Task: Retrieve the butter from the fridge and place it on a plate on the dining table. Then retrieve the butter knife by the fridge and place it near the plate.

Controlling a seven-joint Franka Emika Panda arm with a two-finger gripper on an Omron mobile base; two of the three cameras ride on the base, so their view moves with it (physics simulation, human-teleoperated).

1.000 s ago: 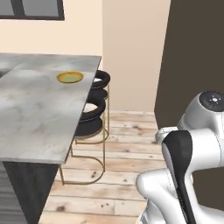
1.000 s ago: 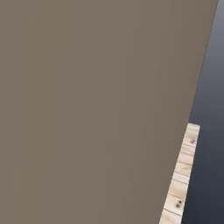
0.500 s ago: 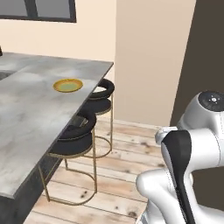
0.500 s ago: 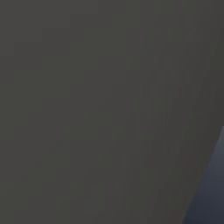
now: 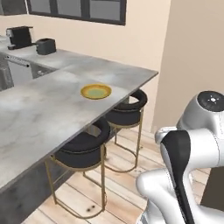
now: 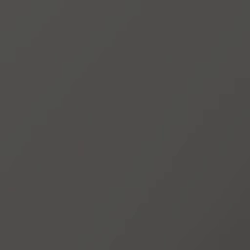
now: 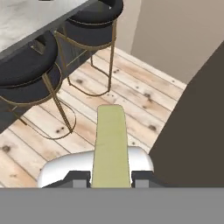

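Observation:
In the hand view the butter point(image 7: 111, 144), a pale-yellow stick, juts forward from between my fingertips; my gripper point(image 7: 111, 179) is shut on it above the plank floor. The plate point(image 5: 96, 91), orange-rimmed with a pale green centre, lies on the dining table point(image 5: 39, 118) near its far end, ahead and left of my arm. Nothing lies on the plate. The table's marble edge point(image 7: 30, 19) sits at the upper left of the hand view. The fridge and the butter knife are out of view.
Two black stools on gold legs point(image 5: 83, 146) point(image 5: 127, 111) stand along the table's near side, between me and the plate. A beige wall point(image 5: 192, 65) rises on the right. A coffee machine point(image 5: 19, 36) and toaster point(image 5: 46, 45) sit on the far counter. A dark grey surface point(image 6: 125, 125) stands close by.
The base has driven and turned, so both base views have shifted: the table, plate and stools now appear nearer and larger. The gripper's hold on the butter is unchanged.

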